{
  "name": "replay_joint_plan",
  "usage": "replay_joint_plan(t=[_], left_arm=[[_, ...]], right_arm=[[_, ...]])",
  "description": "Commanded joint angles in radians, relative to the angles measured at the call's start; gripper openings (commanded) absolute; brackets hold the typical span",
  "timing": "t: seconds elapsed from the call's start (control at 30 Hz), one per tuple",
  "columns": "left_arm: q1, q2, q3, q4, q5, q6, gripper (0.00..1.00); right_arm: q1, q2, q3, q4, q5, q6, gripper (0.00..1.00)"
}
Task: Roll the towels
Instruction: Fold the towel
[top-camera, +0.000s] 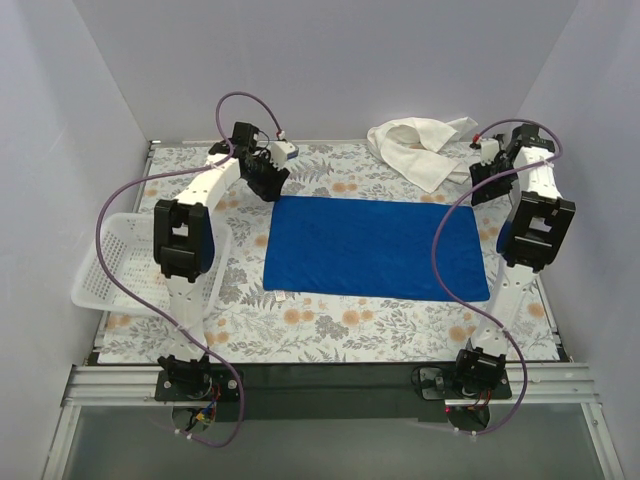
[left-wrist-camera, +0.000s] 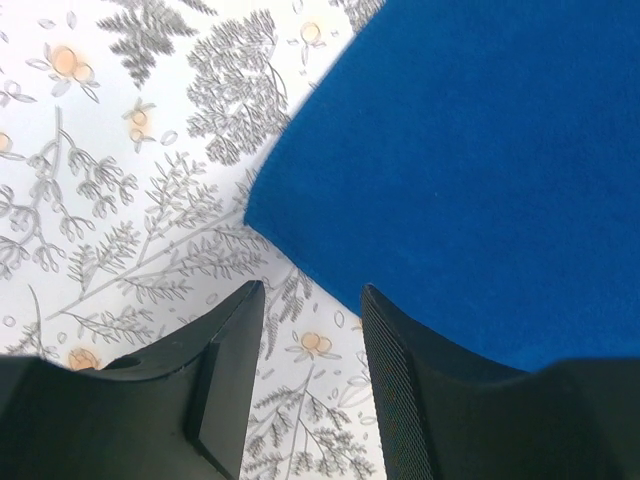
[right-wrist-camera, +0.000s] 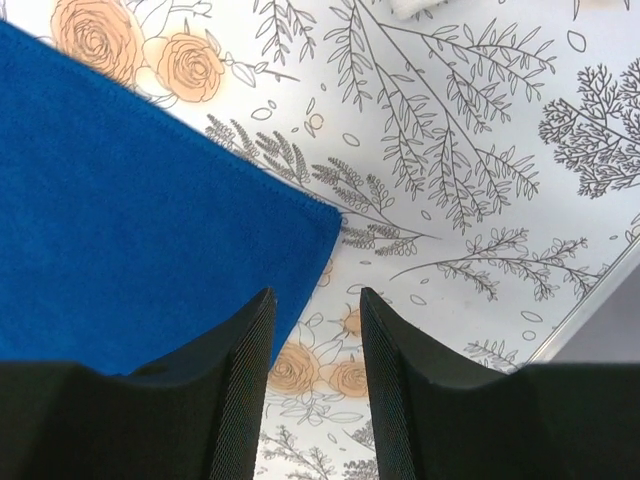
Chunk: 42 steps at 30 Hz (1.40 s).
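Observation:
The royal blue towel (top-camera: 375, 248) lies flat as a long rectangle in the middle of the floral table. The white towel (top-camera: 425, 146) lies crumpled at the back right. My left gripper (top-camera: 268, 180) hovers open and empty over the blue towel's far left corner (left-wrist-camera: 262, 215). In the left wrist view its gripper (left-wrist-camera: 312, 290) has table showing between the fingers. My right gripper (top-camera: 492, 185) hovers open and empty at the towel's far right corner (right-wrist-camera: 325, 225). In the right wrist view its gripper (right-wrist-camera: 315, 295) shows the towel edge by the left finger.
A white perforated basket (top-camera: 110, 262) hangs over the table's left edge beside the left arm. White walls enclose the table on three sides. The table's right edge (right-wrist-camera: 590, 300) shows in the right wrist view. Purple cables loop from both arms.

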Motion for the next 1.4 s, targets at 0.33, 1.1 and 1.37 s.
replay_joint_plan(t=[0.33, 1.1, 1.37], left_arm=[[0.014, 0.065, 0.108, 0.047, 0.043, -0.044, 0.42], [0.024, 0.188, 0.194, 0.096, 0.080, -0.082, 0.42], [0.024, 0.222, 0.188, 0.106, 0.014, -0.072, 0.40]], right_arm=[[0.023, 0.088, 0.022, 0.103, 0.019, 0.025, 0.39], [0.043, 0.030, -0.067, 0.125, 0.004, 0.008, 0.01], [0.043, 0.021, -0.070, 0.125, 0.002, 0.008, 0.01]])
